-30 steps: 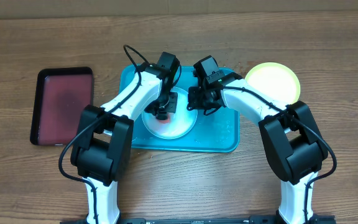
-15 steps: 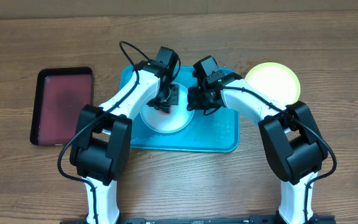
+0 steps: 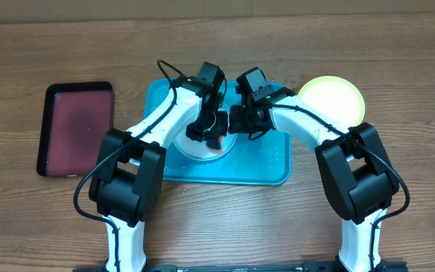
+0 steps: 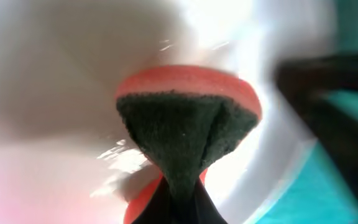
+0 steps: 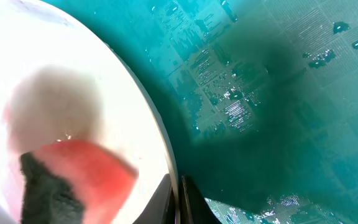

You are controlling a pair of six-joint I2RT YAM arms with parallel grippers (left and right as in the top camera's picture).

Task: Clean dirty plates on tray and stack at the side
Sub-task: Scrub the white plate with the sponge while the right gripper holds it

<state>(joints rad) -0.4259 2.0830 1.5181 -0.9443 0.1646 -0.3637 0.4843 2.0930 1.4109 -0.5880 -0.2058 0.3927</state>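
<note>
White plate [image 3: 188,149], glossy and wet, lies in the turquoise tray [image 3: 266,162]. The left gripper [image 4: 179,204] is clenched on a red sponge [image 4: 185,121], red side pressed to the plate; the right gripper [image 5: 177,199] is pinched tight on the plate's right rim

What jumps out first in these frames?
Over the turquoise tray, the left gripper presses a red sponge onto the white plate, and the right gripper pinches its rim. A glaring yellow-green plate sits right of the tray, a dark red tray left.
</note>
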